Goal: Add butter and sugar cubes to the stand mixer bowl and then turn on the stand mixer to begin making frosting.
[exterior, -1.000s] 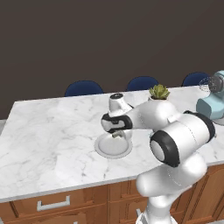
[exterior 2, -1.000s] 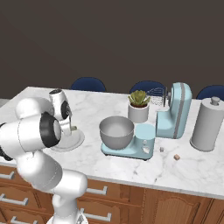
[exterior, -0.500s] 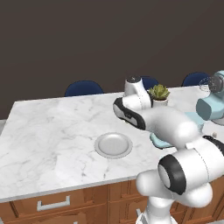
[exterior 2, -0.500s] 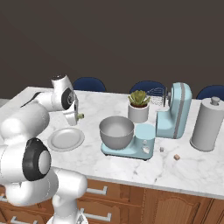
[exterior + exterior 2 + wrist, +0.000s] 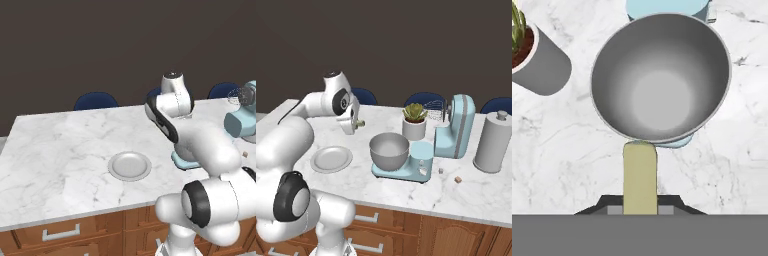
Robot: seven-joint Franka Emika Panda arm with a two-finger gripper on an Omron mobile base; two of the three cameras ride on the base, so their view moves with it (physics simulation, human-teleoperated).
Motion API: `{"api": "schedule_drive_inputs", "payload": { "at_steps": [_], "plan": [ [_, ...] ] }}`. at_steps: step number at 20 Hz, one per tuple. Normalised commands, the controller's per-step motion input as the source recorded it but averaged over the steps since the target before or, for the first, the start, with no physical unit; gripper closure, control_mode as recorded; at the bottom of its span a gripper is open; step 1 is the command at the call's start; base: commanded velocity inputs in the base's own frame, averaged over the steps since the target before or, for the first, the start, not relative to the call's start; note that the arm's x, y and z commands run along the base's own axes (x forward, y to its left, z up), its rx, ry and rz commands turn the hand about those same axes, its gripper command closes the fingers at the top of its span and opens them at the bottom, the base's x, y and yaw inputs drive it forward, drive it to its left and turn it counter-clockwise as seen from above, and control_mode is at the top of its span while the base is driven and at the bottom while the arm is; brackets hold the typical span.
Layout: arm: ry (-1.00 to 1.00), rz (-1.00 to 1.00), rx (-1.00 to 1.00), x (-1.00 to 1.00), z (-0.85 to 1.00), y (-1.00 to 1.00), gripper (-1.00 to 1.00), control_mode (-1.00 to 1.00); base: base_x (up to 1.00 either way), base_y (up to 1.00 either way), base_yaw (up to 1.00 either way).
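Landmark: the stand mixer bowl (image 5: 660, 75), a deep grey metal bowl that sits on the flat blue base of the stand mixer (image 5: 455, 131).
Butter: the butter (image 5: 640, 177) is a small pale bar, held in the air. In the hand view its far end comes just to the near rim of the bowl; it is not yet over the middle.
Gripper: the gripper (image 5: 354, 123) is clenched on the butter and grasps it at the near end, so most of the bar sticks out ahead.
Handling: I judge the bar light but soft and a little greasy. A hard squeeze may dent it, and it may slide; a hold across the short sides, nearer the middle, seems safer.
Bowl inside: nothing in it.
Beside the bowl: a plant pot (image 5: 541, 61) stands near it. A shallow plate (image 5: 331, 158) lies on the side of the bowl away from the mixer's head.
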Motion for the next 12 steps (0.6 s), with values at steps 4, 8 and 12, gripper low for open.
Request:
{"api": "schedule_drive_inputs", "payload": {
  "at_steps": [4,8,12],
  "plan": [
    [0.0,-0.09,0.02,0.0,0.02,-0.82,1.0,-1.0,0.0,0.0,0.0],
    [0.0,-0.06,0.03,-0.01,0.0,-0.8,1.0,-1.0,0.0,0.0,0.0],
    [0.0,-0.06,0.04,-0.06,-0.01,-0.67,1.0,-1.0,0.0,0.0,0.0]
  ]
}}
